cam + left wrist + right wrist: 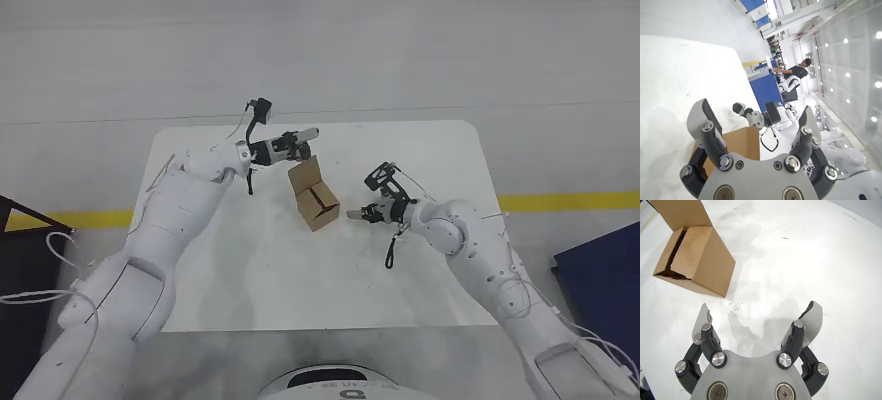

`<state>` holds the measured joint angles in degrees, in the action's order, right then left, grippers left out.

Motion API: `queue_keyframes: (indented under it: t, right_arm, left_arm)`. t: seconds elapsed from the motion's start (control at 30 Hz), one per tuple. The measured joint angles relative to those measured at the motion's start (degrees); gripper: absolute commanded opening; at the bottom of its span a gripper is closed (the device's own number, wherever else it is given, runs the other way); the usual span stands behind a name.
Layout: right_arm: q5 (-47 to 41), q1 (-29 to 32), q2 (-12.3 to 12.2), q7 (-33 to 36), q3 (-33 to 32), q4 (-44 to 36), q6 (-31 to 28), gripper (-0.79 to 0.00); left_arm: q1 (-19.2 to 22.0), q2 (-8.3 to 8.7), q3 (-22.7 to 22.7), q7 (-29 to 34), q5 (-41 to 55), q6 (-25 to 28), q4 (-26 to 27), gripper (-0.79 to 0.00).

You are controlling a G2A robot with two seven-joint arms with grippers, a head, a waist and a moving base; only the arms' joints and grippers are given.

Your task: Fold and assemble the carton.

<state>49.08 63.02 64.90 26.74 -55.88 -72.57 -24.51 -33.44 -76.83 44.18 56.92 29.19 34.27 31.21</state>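
The carton [314, 196] sits near the middle of the white table [420, 280], between the two arms.

The left gripper [308, 135] has its jaws spread wide and holds nothing. It hangs at the carton's far end. In the left wrist view the gripper [755, 111] has one brown flap [742, 142] rising up close to one of its fingers [706, 113]. Whether the finger touches the cardboard cannot be told. This placement looks meant for pressing that flap down or pinching its edge.

The right gripper [358, 213] is also wide open and empty. It sits low over the table, just beside the carton's other side but apart from it. In the right wrist view the gripper [760, 308] has bare tabletop [791, 256] between its fingers, and the carton [696, 260] lies ahead and off to one side. It probably waits there to brace the box against a push from the other arm.

Further out, the carton itself is partly assembled. Its body is squared up into a box shape. The shorter flaps on its open face are folded inward but not flush, with dark gaps showing along their edges. One long flap [683, 213] stands upright at the far edge, unfolded. Closing that flap appears to be the step in hand, and the light box could slide if it is pushed without support.
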Motion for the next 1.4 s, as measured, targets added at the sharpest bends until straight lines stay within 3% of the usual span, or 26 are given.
queue_keyframes:
  t: [0.2, 0.3, 0.47, 0.67, 0.9, 1.03, 1.27, 1.4]
  right_arm:
    - [-0.09, -1.19, 0.46, -1.76, 0.51, 2.73, -0.77, 0.0]
    - [-0.36, -1.12, 0.66, -2.37, 1.06, 2.66, -2.3, 0.0]
    - [-1.0, -1.87, 1.1, -2.61, 1.56, 4.04, -1.92, 0.0]
    - [-3.21, -3.13, 1.39, -5.28, -0.05, 7.67, -0.04, 0.0]
    - [-5.52, -0.71, -0.37, -0.66, -2.99, 5.54, -14.55, 0.0]
    - [-8.6, 0.15, -0.61, 2.1, -2.56, 3.96, -19.58, 0.0]
    - [-7.53, -0.5, 0.24, 2.59, 0.57, 3.29, -16.39, 0.0]
    - [-4.06, -1.87, 1.23, -0.98, 2.26, 5.48, -9.23, 0.0]
  left_arm:
    - [1.26, -2.04, 0.16, 15.92, 9.04, -4.9, -5.62, 0.0]
    - [1.61, -2.49, 0.55, 20.18, 11.07, -7.05, -7.93, 0.0]
    - [1.47, -2.54, 0.91, 20.62, 10.45, -7.53, -9.53, 0.0]
    - [-0.14, -1.31, 2.79, 20.27, 10.68, -7.17, -8.68, 0.0]
    - [-2.32, 0.42, 4.7, 19.71, 9.49, -6.61, -6.6, 0.0]
    - [-3.45, 0.75, 5.18, 19.47, 9.06, -6.38, -5.36, 0.0]
    - [-4.38, 0.77, 5.6, 19.53, 8.54, -6.44, -3.9, 0.0]
    - [-4.68, 0.89, 5.96, 19.3, 7.95, -6.2, -3.6, 0.0]
